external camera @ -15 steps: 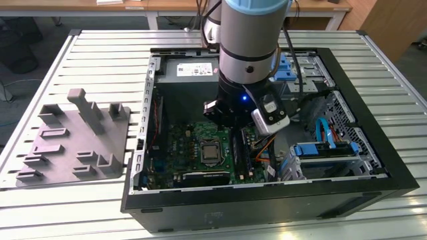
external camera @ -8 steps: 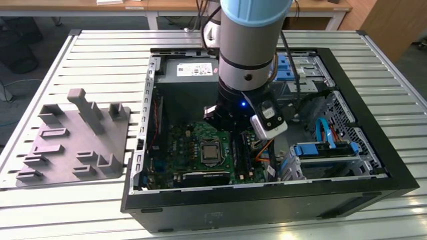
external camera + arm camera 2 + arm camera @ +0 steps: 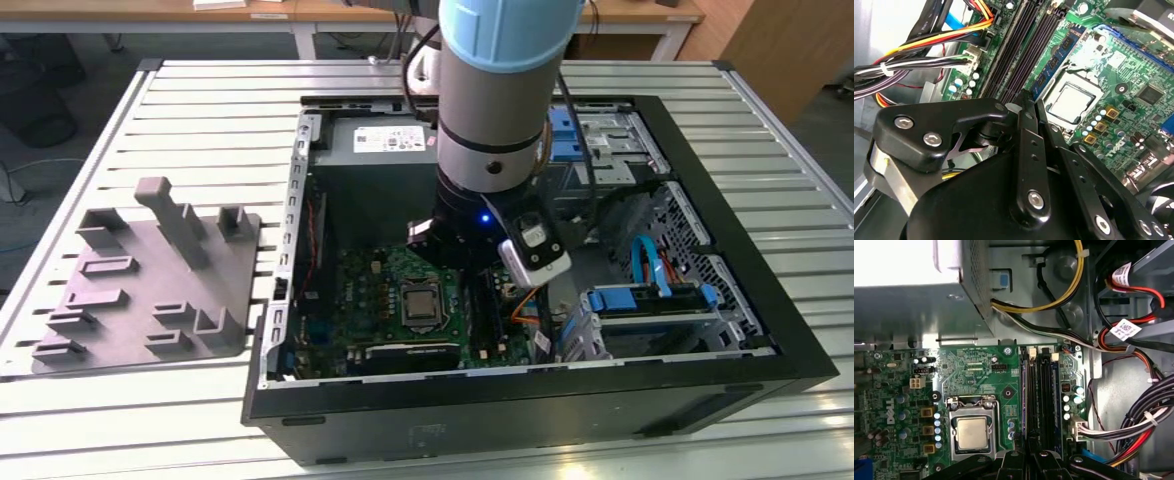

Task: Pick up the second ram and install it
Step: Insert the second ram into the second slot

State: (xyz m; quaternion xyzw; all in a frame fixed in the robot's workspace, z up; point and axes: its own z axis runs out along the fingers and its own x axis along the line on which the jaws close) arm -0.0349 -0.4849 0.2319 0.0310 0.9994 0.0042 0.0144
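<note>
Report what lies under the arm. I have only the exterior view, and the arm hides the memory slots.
Observer: In the second wrist view a memory stick is held at the gripper's fingertips above the board.
Operator: Check the slots.
Observer: In the first wrist view the dark slots beside it look empty.
Operator: Place the gripper.
Observer: In both wrist views the gripper sits over one end of those slots. It holds the memory stick.
</note>
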